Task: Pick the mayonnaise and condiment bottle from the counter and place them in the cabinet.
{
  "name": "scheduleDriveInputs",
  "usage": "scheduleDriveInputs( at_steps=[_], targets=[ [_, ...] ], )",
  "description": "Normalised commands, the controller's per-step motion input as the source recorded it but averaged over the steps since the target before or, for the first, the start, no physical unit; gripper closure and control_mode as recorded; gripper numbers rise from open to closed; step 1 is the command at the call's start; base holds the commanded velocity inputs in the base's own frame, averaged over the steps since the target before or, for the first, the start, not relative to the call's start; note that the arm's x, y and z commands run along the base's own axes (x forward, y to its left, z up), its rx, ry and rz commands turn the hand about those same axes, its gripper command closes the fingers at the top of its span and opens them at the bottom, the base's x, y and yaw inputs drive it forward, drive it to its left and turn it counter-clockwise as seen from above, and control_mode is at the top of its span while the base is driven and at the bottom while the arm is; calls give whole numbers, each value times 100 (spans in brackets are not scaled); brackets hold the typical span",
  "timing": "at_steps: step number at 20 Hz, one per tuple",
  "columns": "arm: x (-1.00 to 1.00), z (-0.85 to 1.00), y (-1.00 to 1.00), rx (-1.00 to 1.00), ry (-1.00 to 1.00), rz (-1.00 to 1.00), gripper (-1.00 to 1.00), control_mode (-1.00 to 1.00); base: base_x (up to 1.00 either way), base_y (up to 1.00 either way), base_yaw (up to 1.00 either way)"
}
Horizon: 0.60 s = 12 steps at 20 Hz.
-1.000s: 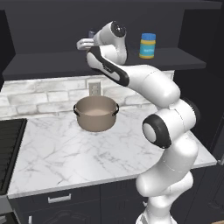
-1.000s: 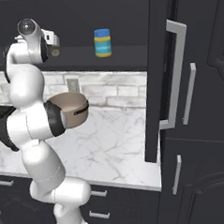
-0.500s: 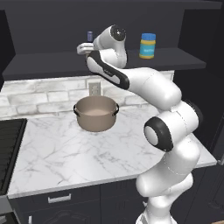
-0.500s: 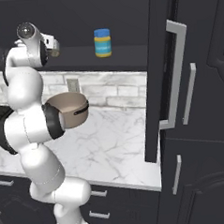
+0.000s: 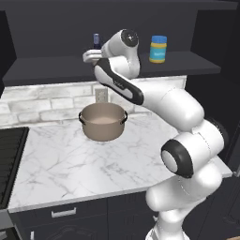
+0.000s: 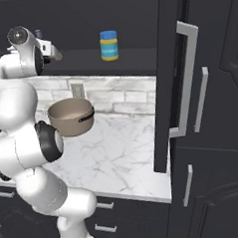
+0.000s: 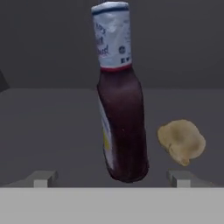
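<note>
The condiment bottle (image 7: 119, 100), dark with a blue cap, stands on the cabinet shelf (image 5: 47, 70) and leans a little in the hand view. My gripper (image 7: 112, 178) is open, one fingertip (image 7: 42, 178) on each side of the bottle's base and apart from it. From the left base view the gripper (image 5: 92, 56) sits at the shelf's front edge, just below the bottle (image 5: 96, 41). The mayonnaise (image 5: 158, 48), a yellow jar with a blue lid, stands further right on the same shelf (image 6: 132, 60), also seen from the right as the jar (image 6: 108, 45).
A tan pot (image 5: 103, 122) sits on the marble counter (image 5: 70, 164) below the shelf. A pale lumpy object (image 7: 181, 141) lies on the shelf beside the bottle. A stove edge (image 5: 9, 154) is at far left. A tall dark door with a silver handle (image 6: 181, 82) stands at right.
The jaws have opened and let go of the condiment bottle, which now stands free on the shelf. The hand has drawn back slightly toward the shelf's edge.
</note>
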Motion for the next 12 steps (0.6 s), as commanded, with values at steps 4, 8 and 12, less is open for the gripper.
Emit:
scheduleDriveInputs(
  at_steps=[4,8,12],
  targets=[
    [-79,-9,0,0,0,0,-100,-100,0,0,0],
    [-67,-26,0,0,0,0,-100,-100,0,0,0],
    [-58,-49,-2,0,0,0,-100,-100,0,0,0]
  ],
)
